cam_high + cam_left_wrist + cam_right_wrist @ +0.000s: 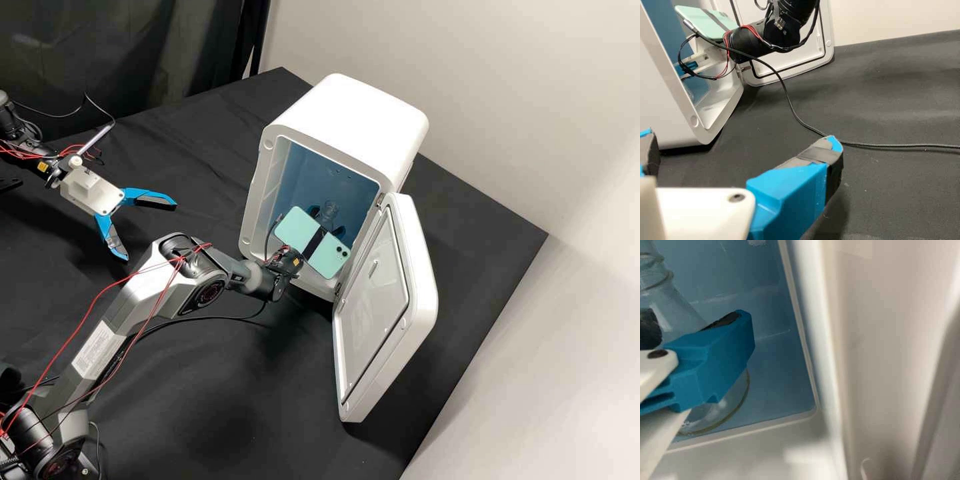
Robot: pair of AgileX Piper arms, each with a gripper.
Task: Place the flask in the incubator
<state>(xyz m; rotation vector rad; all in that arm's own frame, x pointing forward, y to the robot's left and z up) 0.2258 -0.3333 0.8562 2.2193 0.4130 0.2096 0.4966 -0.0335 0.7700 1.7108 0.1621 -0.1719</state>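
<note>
Incubator [360, 120], white with a blue lining, stands on the black bench [233, 373] with its door [393, 313] swung wide open. The clear glass flask [670, 300] sits inside, its base on the chamber floor. The right gripper [685, 327] reaches in, clenched on the flask. A mint-green phone [313, 241] is strapped to that arm's wrist. The left gripper [149, 228] hangs over the bench with its fingers spread, well apart from the incubator. A label [93, 350] on the right arm carries print too small to read.
</note>
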